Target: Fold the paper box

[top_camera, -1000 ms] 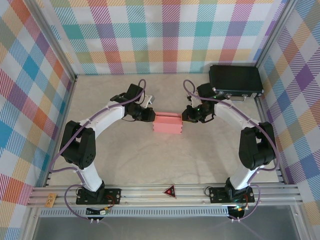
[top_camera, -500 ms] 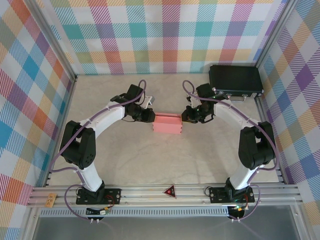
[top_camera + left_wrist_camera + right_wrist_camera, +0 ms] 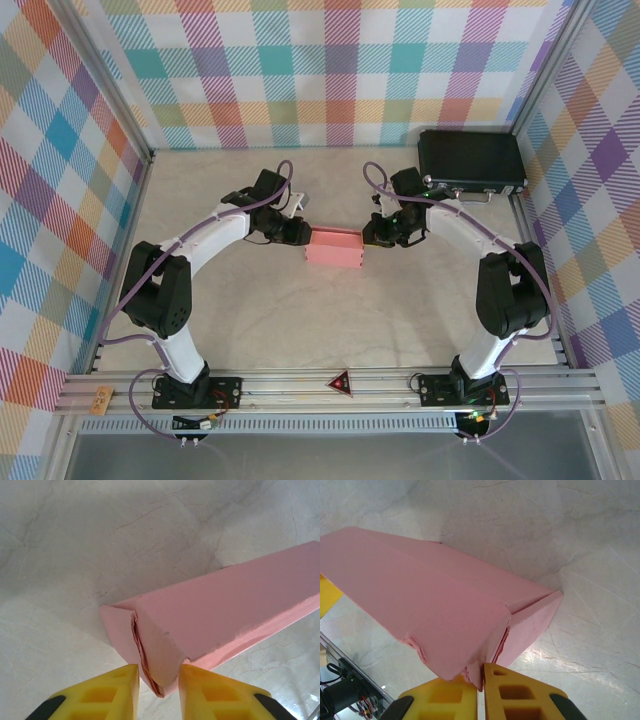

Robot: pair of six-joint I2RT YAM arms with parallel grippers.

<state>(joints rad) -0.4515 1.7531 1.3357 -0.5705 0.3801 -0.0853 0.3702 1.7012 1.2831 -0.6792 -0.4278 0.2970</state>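
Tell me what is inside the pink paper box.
From above, the paper box looks open-topped, with bare pink cardboard inside and no object visible. From the wrist cameras its outer walls cover the interior, and the ends hide it too.

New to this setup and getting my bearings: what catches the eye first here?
A salmon-pink paper box sits in the middle of the table with a gripper at each end. The right gripper pinches one end, while the left gripper has its yellow fingers slightly apart around the other end. A black case lies in the far right corner, before bright plaid walls.
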